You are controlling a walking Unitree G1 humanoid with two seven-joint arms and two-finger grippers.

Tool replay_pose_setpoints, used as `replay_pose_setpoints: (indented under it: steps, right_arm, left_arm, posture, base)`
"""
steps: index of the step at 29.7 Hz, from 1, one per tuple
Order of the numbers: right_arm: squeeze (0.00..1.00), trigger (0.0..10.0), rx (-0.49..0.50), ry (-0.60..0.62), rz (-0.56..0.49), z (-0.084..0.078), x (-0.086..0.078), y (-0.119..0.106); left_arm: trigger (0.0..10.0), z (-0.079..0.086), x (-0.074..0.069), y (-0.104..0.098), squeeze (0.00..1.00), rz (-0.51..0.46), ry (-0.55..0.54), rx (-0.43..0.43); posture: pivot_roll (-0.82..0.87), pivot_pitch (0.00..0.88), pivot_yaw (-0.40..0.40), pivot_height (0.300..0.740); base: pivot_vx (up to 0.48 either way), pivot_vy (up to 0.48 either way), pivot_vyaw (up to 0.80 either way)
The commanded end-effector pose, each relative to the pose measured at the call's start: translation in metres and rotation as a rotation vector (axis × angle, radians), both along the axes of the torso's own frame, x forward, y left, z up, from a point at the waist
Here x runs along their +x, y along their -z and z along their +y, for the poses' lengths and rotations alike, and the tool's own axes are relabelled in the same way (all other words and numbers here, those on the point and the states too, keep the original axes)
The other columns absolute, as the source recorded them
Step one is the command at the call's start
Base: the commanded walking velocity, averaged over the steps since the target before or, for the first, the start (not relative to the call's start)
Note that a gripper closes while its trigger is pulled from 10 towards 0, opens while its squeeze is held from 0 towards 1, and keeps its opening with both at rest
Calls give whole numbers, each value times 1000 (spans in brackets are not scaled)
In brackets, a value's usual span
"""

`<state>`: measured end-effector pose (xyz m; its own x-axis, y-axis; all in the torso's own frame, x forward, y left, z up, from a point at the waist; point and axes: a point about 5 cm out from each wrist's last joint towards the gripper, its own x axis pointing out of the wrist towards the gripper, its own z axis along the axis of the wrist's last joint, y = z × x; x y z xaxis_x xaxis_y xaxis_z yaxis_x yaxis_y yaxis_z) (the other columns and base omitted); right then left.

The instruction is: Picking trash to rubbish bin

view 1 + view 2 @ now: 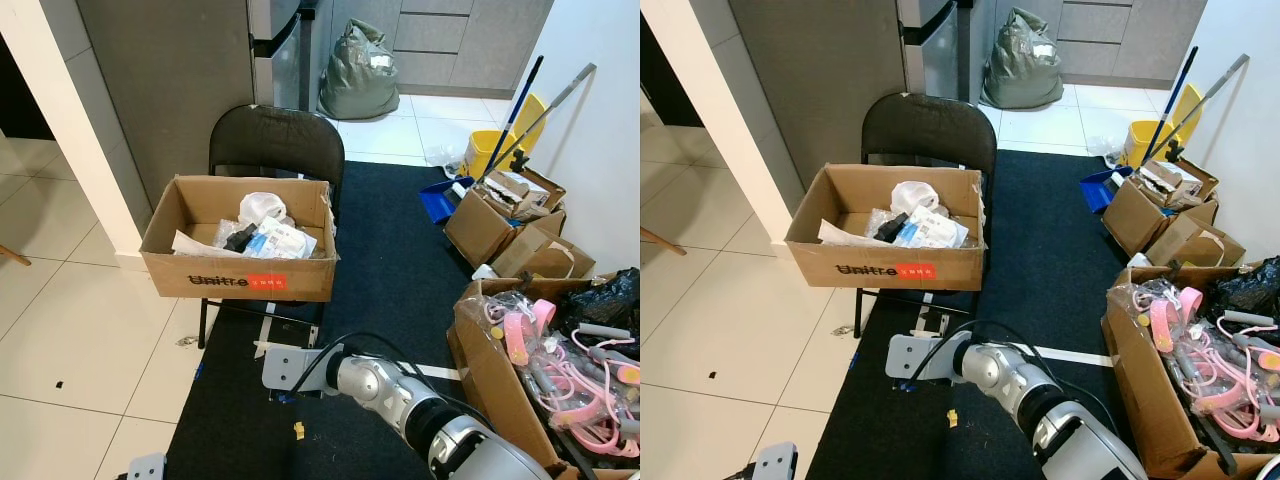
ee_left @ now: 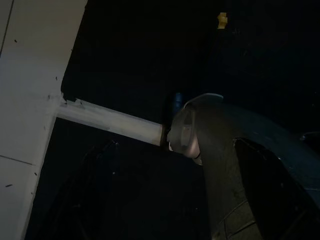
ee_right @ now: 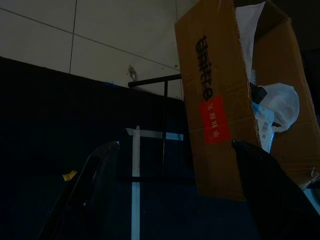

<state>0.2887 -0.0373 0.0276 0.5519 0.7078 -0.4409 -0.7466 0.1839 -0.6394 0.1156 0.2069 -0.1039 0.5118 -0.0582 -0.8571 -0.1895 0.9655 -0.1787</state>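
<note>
Head views: cardboard box [image 1: 240, 268] holding the trash [image 1: 265, 235] sits on a black folding chair [image 1: 277, 140], far centre on the dark rug [image 1: 390, 270]. Right arm [image 1: 400, 395] reaches forward low near the chair legs; a yellow scrap [image 1: 298, 430] lies on the rug near it. Left wrist: left gripper [image 2: 170, 200] fingers spread, holding nothing, above rug and white tape. Right wrist: right gripper [image 3: 175, 192] fingers wide apart, empty, box just ahead.
</note>
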Motion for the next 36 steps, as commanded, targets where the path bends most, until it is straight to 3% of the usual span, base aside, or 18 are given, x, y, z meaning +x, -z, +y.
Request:
replay_pose_setpoints:
  steps: [1,25,36]
  right_arm:
    - [0,10000,5,-1,-2,0,1,-1]
    - [0,10000,7,-3,-2,0,1,-2]
    - [0,10000,5,-1,-2,-1,2,-2]
  left_arm:
    - [10000,-4,-5,2,0,24,15,-6]
    - [10000,-4,-7,3,0,26,13,-14]
    - [10000,11,-16,2,0,41,1,0]
  posture:
    - [76,0,20,740]
    - [73,0,20,740]
    - [69,0,20,740]
  base:
    - [0,0,0]
    - [0,0,0]
    - [0,0,0]
